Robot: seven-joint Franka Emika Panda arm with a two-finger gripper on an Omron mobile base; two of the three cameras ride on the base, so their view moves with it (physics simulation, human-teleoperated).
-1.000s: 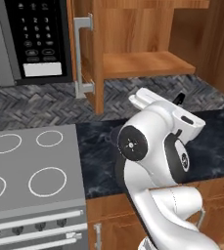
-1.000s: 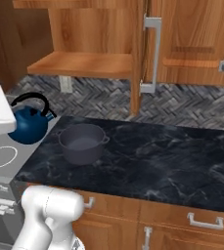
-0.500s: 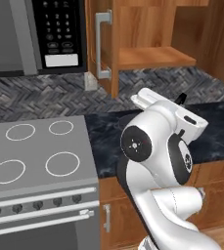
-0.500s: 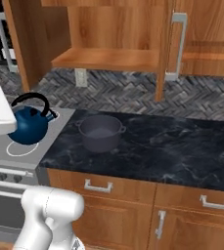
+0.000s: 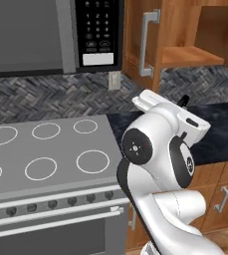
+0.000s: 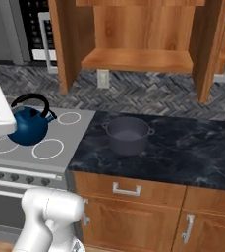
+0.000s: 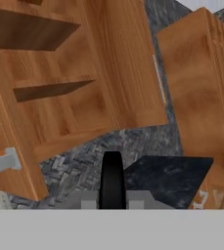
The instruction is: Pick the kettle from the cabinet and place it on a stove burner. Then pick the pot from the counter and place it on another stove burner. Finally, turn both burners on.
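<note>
One white arm (image 5: 155, 149) rises in front of a kitchen run with a grey cooktop (image 5: 16, 154) on the left and a black marble counter (image 6: 192, 147) on the right. Thin white burner rings (image 5: 92, 161) mark the cooktop, and a row of small knobs (image 5: 51, 204) lines its front edge.

From the right base view, a small dark-blue kettle (image 6: 29, 129) with a black arched handle is held up in the air in front of the cooktop, right beside the arm's white hand. It only overlaps the rings in this view (its base does not touch the surface). From the left base view only the tip of its black handle pokes out above the arm.

From the hand view, the gripper (image 7: 112, 197) is clenched on the kettle: a black band, the handle seen edge-on, stands pinched between two grey pads (image 7: 89, 200).

A wide dark-grey pot (image 6: 128, 135) with two loop handles stands upright on the counter, just right of the cooktop edge and well apart from the kettle.

Above the counter hangs a brown wooden cabinet (image 6: 138, 59) with its plank shelf exposed. Its door (image 5: 135, 40), with a long silver bar handle, stands swung out. A black-panelled microwave (image 5: 51, 35) hangs over the cooktop, left of the cabinet.
</note>
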